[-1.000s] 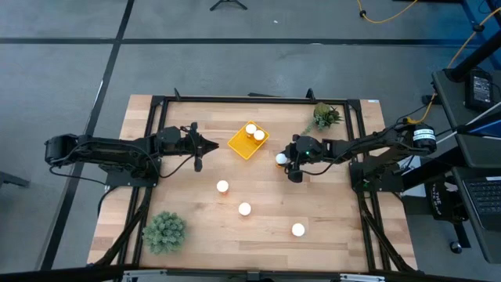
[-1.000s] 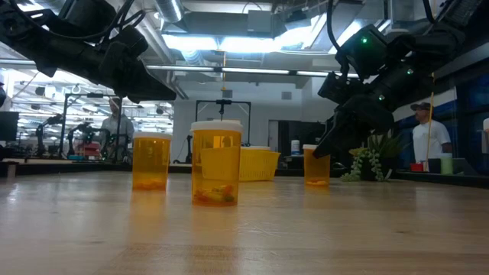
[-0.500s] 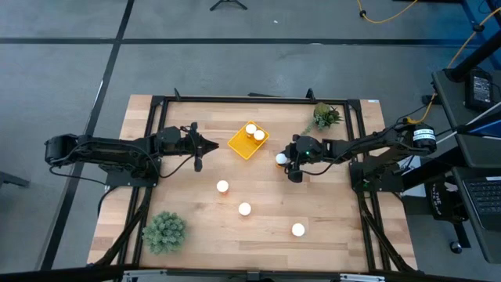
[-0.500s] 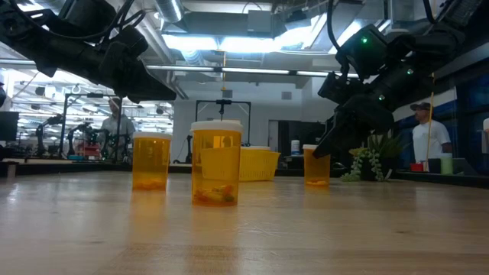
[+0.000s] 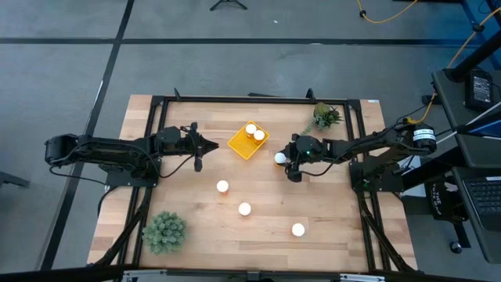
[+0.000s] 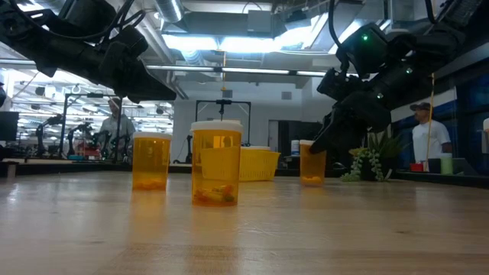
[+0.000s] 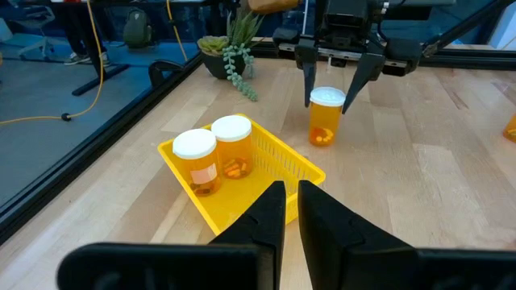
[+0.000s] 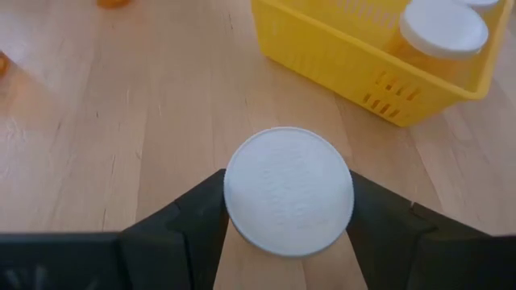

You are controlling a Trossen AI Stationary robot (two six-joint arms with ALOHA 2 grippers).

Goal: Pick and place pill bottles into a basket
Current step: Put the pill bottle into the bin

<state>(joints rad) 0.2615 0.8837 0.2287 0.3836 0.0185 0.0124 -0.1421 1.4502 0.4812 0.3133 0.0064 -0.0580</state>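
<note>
The right gripper (image 8: pixel 288 234) squeezes a pill bottle (image 8: pixel 288 190) by its sides to carry it to the yellow basket (image 8: pixel 363 72) (left gripper (image 7: pixel 290 211) waits shut).

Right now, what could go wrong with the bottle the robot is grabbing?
The right fingers pinch the bottle just under its white cap, so it might swing or slip out. The yellow basket already holds two bottles at one end, and a low carry could bump its wall or knock them.
</note>
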